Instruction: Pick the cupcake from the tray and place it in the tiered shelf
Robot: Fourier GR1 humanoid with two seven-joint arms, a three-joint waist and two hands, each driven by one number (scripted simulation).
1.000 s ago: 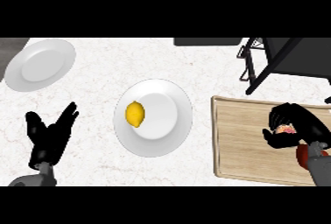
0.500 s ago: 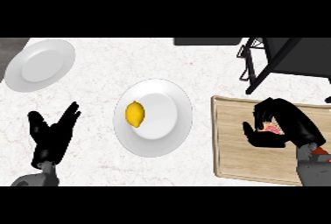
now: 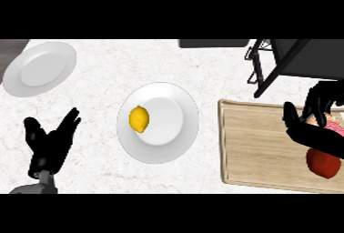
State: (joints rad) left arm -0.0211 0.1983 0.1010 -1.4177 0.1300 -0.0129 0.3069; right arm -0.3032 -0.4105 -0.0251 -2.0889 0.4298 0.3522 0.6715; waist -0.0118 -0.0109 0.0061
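Right robot hand point(image 3: 316, 129), cupcake point(image 3: 332, 125) higher, nearer shelf point(image 3: 282, 59)

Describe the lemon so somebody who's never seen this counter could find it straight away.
Start at the wooden tray on the counter's right side, then move left to the large white plate at the middle. The lemon lies on that plate's left part. It is the only yellow thing, and the other white plate, at the far left corner, holds nothing.

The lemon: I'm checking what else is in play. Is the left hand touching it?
Apart. The head view shows the left hand open over the counter, with bare counter and plate rim between it and the lemon.
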